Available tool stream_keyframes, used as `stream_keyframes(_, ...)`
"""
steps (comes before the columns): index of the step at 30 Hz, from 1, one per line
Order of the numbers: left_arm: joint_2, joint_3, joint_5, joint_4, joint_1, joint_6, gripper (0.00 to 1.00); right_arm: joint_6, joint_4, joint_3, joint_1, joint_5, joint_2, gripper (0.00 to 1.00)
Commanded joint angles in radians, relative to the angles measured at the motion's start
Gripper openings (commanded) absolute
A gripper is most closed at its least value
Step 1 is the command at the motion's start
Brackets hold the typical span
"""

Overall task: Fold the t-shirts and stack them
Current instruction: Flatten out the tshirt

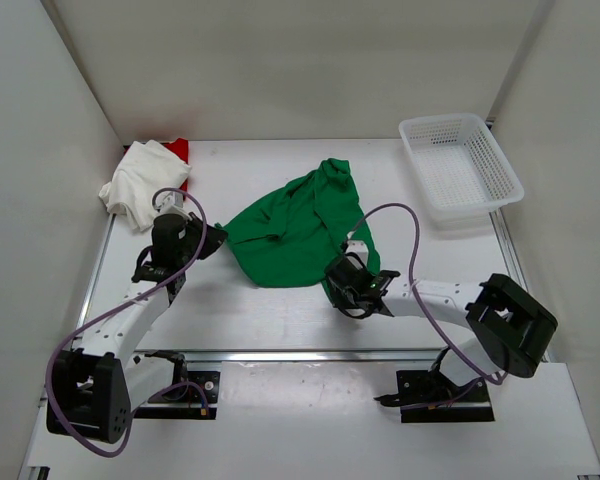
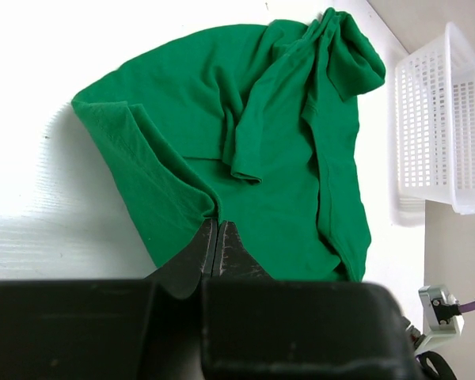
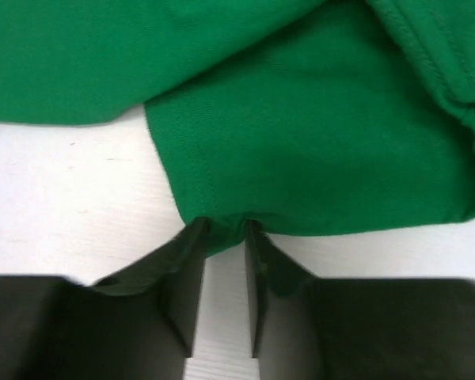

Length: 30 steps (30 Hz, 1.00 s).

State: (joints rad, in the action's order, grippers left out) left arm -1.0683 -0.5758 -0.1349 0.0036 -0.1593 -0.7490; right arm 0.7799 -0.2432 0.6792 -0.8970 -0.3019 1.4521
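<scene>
Since the green t-shirt lies crumpled, likely needing spreading | left gripper pinches its edge, jaws pressed together | right gripper narrowly spread astride the hem

The white worktop carries a crumpled green t-shirt at its middle. A bunched white t-shirt lies at the far left corner, a red t-shirt showing behind it. A white mesh basket sits far right.
</scene>
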Motion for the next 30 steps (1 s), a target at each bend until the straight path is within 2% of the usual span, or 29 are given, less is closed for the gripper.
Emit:
stream_keyframes(1, 0.004, 0.010, -0.020, 0.027, 0.003, -0.007, 0.00, 0.039, -0.139, -0.056, -0.010, -0.042, 0.048, 0.18)
stream_keyframes(4, 0.001, 0.016, -0.020, 0.027, -0.005, -0.004, 0.00, 0.039, -0.139, -0.073, 0.007, -0.022, 0.008, 0.00)
stream_keyframes(7, -0.005, -0.010, -0.017, 0.010, -0.008, 0.002, 0.00, 0.021, -0.174, -0.060, 0.006, -0.049, -0.115, 0.00)
stream_keyframes(9, -0.007, -0.045, -0.026, -0.004, -0.023, 0.022, 0.00, -0.020, -0.256, -0.021, 0.033, -0.086, -0.224, 0.00)
stream_keyframes(11, -0.050, -0.140, -0.025, -0.066, -0.051, 0.054, 0.00, -0.074, -0.321, 0.060, 0.075, -0.092, -0.352, 0.00)
stream_keyframes(13, -0.106, -0.342, -0.043, -0.178, -0.086, 0.114, 0.00, -0.152, -0.361, 0.148, 0.183, -0.069, -0.508, 0.01)
stream_keyframes(16, -0.157, -0.542, -0.150, -0.238, -0.050, 0.116, 0.00, -0.319, -0.453, 0.394, 0.323, -0.063, -0.561, 0.00)
stream_keyframes(21, -0.138, -0.751, -0.340, -0.246, 0.133, 0.043, 0.00, -0.502, -0.501, 0.936, 0.408, -0.037, -0.431, 0.00)
stream_keyframes(22, -0.128, -0.768, -0.366, -0.240, 0.191, 0.022, 0.00, -0.534, -0.525, 1.073, 0.394, -0.052, -0.374, 0.00)
stream_keyframes(23, -0.125, -0.804, -0.386, -0.243, 0.226, 0.010, 0.00, -0.556, -0.545, 1.133, 0.392, -0.068, -0.308, 0.00)
stream_keyframes(25, -0.119, -0.863, -0.387, -0.254, 0.265, -0.002, 0.00, -0.625, -0.557, 1.375, 0.337, -0.100, -0.218, 0.00)
stream_keyframes(27, -0.156, -0.944, -0.414, -0.252, 0.288, -0.027, 0.00, -0.689, -0.550, 1.539, 0.308, -0.141, -0.094, 0.00)
stream_keyframes(29, -0.185, -0.995, -0.395, -0.279, 0.290, -0.026, 0.00, -0.696, -0.570, 1.670, 0.439, 0.017, 0.006, 0.00)
stream_keyframes(30, -0.221, -1.024, -0.364, -0.287, 0.291, -0.012, 0.00, -0.673, -0.552, 1.647, 0.472, 0.068, 0.031, 0.00)
